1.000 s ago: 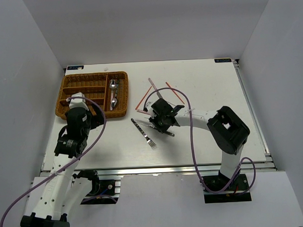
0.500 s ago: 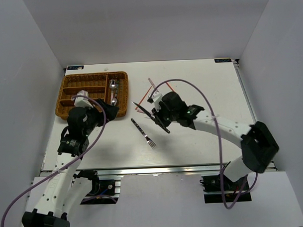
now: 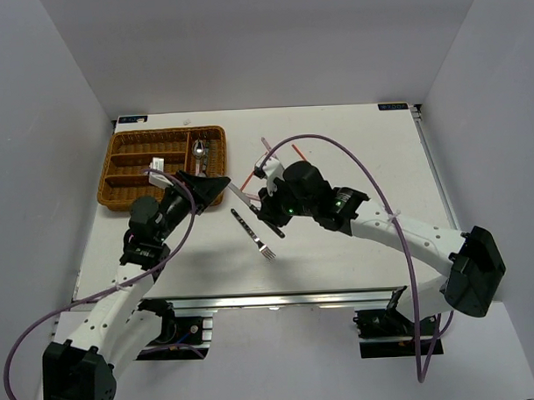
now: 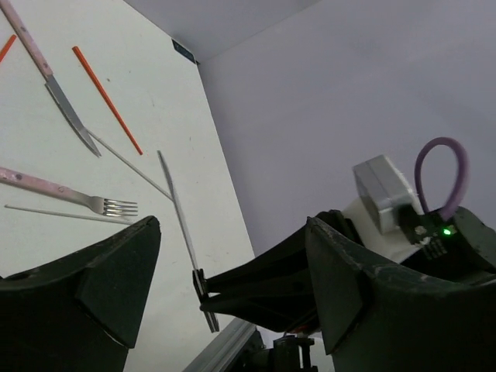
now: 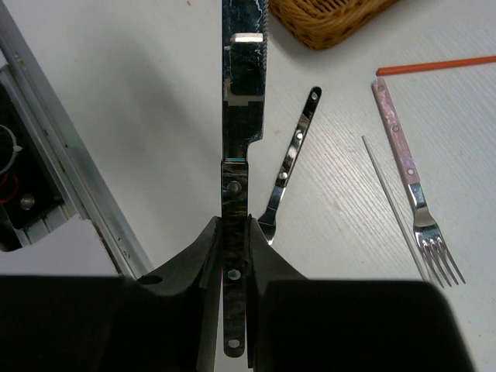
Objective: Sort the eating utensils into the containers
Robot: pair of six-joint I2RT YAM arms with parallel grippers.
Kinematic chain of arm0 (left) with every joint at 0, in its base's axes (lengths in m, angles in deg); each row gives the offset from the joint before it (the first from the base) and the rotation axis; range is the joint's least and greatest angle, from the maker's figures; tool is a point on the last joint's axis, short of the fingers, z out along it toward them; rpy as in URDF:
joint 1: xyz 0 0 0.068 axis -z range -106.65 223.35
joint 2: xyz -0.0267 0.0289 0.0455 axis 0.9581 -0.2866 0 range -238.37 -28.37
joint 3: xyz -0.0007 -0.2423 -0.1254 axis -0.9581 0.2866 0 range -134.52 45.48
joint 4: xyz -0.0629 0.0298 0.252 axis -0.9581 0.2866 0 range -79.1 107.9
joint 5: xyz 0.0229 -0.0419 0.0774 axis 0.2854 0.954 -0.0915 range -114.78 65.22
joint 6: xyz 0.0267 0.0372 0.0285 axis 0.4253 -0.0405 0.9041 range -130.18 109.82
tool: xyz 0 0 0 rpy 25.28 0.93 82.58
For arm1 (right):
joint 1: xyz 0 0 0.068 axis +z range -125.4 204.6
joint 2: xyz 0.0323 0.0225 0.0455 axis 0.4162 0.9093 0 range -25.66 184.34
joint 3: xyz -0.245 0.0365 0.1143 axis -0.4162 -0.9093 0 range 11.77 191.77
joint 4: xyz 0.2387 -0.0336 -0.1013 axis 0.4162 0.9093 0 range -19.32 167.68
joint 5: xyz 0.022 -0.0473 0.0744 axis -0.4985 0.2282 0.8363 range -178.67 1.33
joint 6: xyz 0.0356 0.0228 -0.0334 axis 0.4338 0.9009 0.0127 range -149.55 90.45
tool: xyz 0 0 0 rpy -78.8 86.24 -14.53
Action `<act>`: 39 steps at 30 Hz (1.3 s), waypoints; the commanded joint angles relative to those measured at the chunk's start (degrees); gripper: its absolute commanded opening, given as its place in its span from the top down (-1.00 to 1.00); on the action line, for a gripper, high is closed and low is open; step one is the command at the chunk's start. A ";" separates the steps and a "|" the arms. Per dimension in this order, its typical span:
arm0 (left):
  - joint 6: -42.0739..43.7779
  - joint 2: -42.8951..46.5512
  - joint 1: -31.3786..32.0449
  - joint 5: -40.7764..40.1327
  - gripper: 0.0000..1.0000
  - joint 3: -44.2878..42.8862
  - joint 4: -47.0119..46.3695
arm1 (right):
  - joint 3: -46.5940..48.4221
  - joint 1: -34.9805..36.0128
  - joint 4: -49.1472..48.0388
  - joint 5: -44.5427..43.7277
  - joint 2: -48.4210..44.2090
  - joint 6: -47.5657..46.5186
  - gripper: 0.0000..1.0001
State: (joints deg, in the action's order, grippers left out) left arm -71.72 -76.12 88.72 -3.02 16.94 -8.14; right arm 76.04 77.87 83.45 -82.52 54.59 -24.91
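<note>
Right wrist: right gripper (image 5: 235, 232) clamps black-handled steel knife (image 5: 243, 93), carry step; next, hand it to left gripper; left gripper (image 4: 232, 267) gapes.

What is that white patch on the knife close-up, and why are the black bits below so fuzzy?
Right wrist view: the patch is glare, light bouncing off the knife blade; the black bits are the right gripper, too near the lens to be sharp. Left wrist view: the left gripper is slightly soft, the pink-handled fork crisp. Top external view: even light, faint shadows.
</note>
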 commanded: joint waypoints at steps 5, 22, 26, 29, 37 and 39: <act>0.89 -1.74 1.32 -1.36 -0.56 0.94 0.40 | 4.46 2.18 -0.56 -1.32 -1.32 1.51 1.00; 4.93 -8.07 1.85 -3.20 1.00 -3.10 1.54 | 7.36 4.82 -0.47 -3.25 0.53 0.98 1.00; 8.80 -6.05 0.71 -17.07 1.00 -7.31 17.67 | 4.38 4.64 -1.96 -12.29 -1.84 3.88 -0.78; 10.12 -7.00 -5.34 -27.46 1.00 -12.50 28.06 | 2.00 2.89 -1.44 -16.43 -4.39 5.90 -0.79; 8.36 -25.33 -34.52 -18.08 1.00 -21.90 28.80 | -3.62 0.08 0.32 -17.58 -10.28 6.08 -0.79; 10.46 -30.01 -37.51 -15.61 1.00 -26.82 29.59 | -5.11 -0.36 0.67 -17.84 -11.25 5.64 -0.79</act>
State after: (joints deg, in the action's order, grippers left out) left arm -63.59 -101.38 54.69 -22.93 -5.09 18.48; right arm 72.50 77.96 84.39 -98.73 45.45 -19.44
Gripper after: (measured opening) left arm 0.032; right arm 0.894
